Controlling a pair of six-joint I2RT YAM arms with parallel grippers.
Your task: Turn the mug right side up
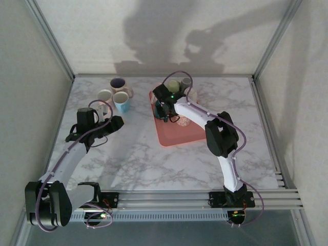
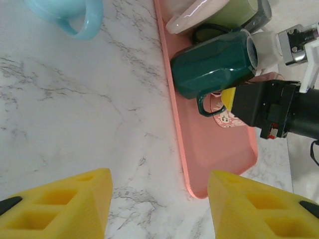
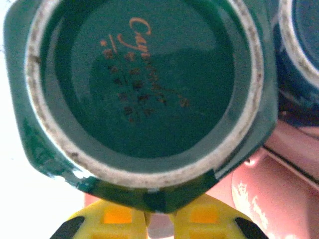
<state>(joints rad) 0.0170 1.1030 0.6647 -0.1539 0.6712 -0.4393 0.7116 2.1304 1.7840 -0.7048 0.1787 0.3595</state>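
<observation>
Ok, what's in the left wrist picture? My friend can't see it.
A dark green mug sits on a pink tray, the right tool pinching its handle. The left tool's yellow fingers stand open over the marble table; a light blue mug is beyond.

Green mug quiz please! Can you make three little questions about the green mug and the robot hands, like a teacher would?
1. True or false: the left gripper is holding the dark green mug.
2. Which part of the dark green mug is the right gripper pinching? A) its handle B) its rim C) nothing, it is wide open
3. How many other mugs stand on the marble table, left of the pink tray?

Key: 1. False, its jaws are open over bare table. 2. A. 3. Three.
</observation>
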